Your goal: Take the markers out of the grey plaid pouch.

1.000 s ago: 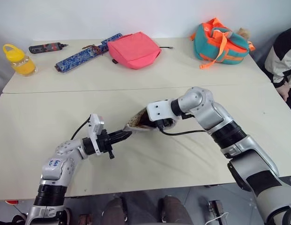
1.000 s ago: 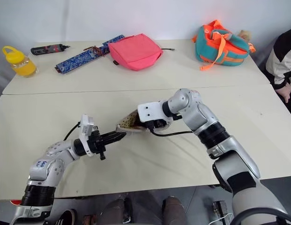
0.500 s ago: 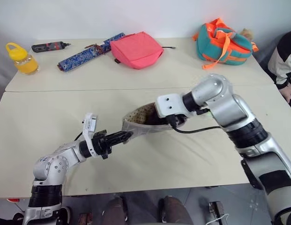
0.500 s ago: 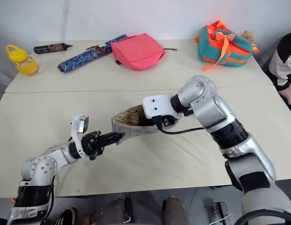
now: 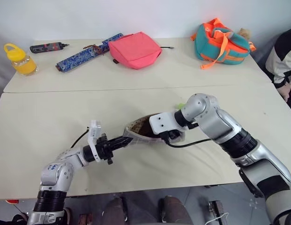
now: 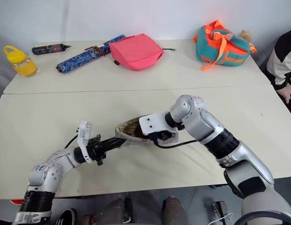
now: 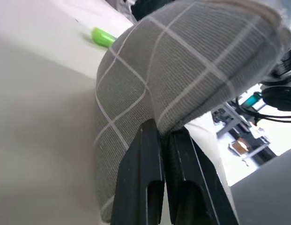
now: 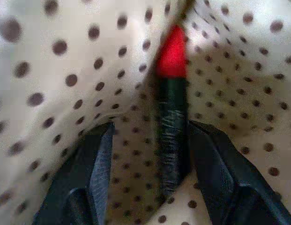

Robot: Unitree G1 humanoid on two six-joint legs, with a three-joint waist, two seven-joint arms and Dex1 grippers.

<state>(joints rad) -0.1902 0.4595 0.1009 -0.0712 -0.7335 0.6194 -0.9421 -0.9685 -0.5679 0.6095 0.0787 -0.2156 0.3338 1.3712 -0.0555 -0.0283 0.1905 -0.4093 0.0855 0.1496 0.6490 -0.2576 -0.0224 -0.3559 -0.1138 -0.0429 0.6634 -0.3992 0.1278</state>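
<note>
The grey plaid pouch hangs just above the near table, its mouth open and its dotted tan lining showing. My left gripper is shut on the pouch's end, and the plaid fabric bulges over its fingers. My right gripper reaches into the mouth from the other side and is open. A marker with a red end and a dark body lies between its fingers, against the one finger and apart from the other. A green marker-like stick lies on the table behind the pouch.
On the far table are a pink pouch, a long blue patterned case, a black-and-red tool, a yellow bottle and a teal-and-orange bag. A person's sleeve shows at the right edge.
Both hands have drawn back toward me with the pouch, which was lifted half a second ago and now hangs lower. The left grip is unchanged, and the right hand is still in the mouth.
</note>
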